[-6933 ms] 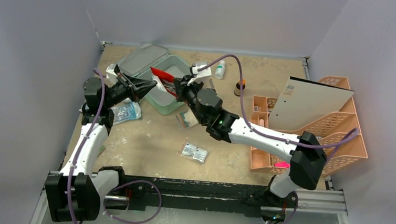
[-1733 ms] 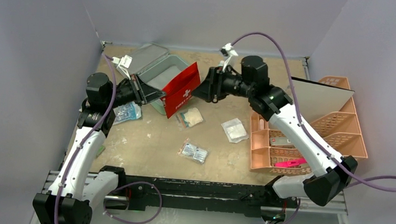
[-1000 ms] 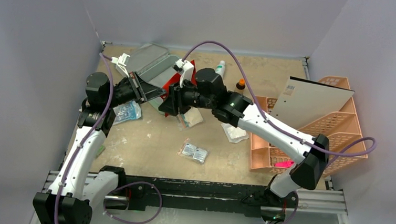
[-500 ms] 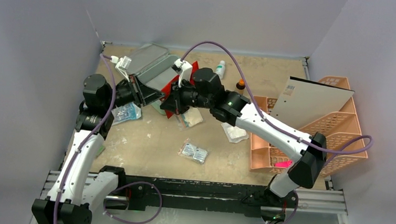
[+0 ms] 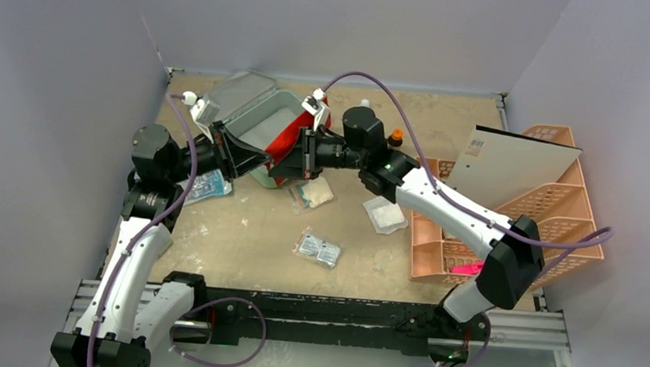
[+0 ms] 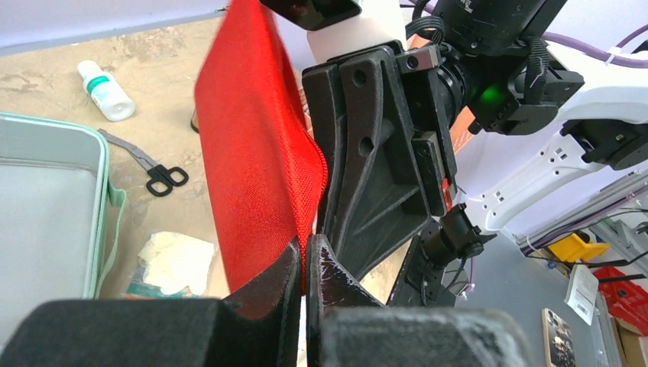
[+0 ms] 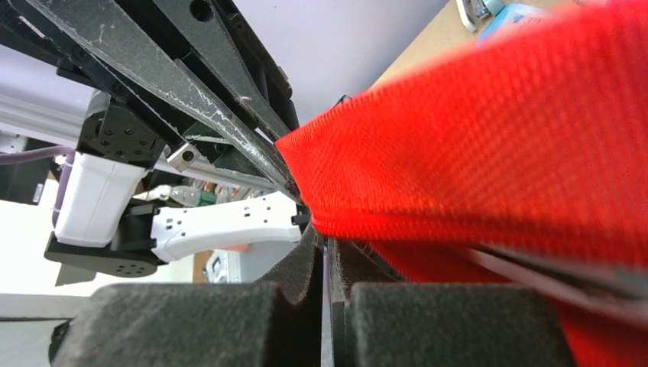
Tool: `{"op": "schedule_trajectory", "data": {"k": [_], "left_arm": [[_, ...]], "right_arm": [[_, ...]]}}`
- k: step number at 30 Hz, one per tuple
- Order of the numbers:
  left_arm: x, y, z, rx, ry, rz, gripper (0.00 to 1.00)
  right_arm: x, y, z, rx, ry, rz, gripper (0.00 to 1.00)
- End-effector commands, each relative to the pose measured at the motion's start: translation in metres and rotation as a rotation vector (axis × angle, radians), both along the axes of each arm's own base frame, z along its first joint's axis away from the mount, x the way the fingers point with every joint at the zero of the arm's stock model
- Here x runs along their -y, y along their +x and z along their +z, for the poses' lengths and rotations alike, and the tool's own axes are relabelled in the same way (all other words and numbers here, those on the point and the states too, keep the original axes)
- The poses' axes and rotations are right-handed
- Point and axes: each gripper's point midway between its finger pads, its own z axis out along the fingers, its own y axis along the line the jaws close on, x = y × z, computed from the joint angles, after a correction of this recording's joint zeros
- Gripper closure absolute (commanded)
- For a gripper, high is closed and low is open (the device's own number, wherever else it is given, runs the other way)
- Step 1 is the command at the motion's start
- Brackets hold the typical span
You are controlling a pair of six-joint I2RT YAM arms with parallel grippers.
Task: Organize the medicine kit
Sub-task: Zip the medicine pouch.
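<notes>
The mint-green medicine kit (image 5: 257, 117) lies open at the back left, its lid (image 5: 234, 93) tipped back. Its rim also shows in the left wrist view (image 6: 105, 200). The flat red first-aid pouch (image 5: 295, 142) hangs upright over the kit's near right corner, held from both sides. My left gripper (image 5: 263, 157) is shut on the pouch's lower edge (image 6: 260, 160). My right gripper (image 5: 294, 159) is shut on the pouch's edge (image 7: 489, 145), directly facing the left one. The pouch hides part of the kit's inside.
On the table lie a gauze packet (image 5: 315, 191), a white packet (image 5: 385, 214), blister packets (image 5: 318, 249) and a blue packet (image 5: 205, 184). Scissors (image 6: 153, 168) and a white bottle (image 6: 103, 80) lie behind. The peach rack (image 5: 552, 225) with a white board (image 5: 513, 166) stands right.
My right arm has come a little toward the front, and the red pouch now stands over the kit's corner. My left gripper has kept its hold.
</notes>
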Motion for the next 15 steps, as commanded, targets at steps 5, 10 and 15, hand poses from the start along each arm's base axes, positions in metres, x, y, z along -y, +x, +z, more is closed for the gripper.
{"op": "schedule_trajectory", "data": {"k": [5,10,15], "left_arm": [[0.005,-0.015,0.009,0.08,0.006,-0.083,1.0],[0.006,-0.018,0.01,0.06,0.004,-0.097,1.0],[0.006,-0.011,0.009,-0.026,-0.021,-0.086,1.0]], "right_arm": [[0.027,0.028,0.033,-0.03,0.159,-0.123,1.0],[0.036,0.039,0.036,0.007,0.182,-0.179,1.0],[0.038,0.045,0.034,0.074,0.145,-0.197,1.0]]}}
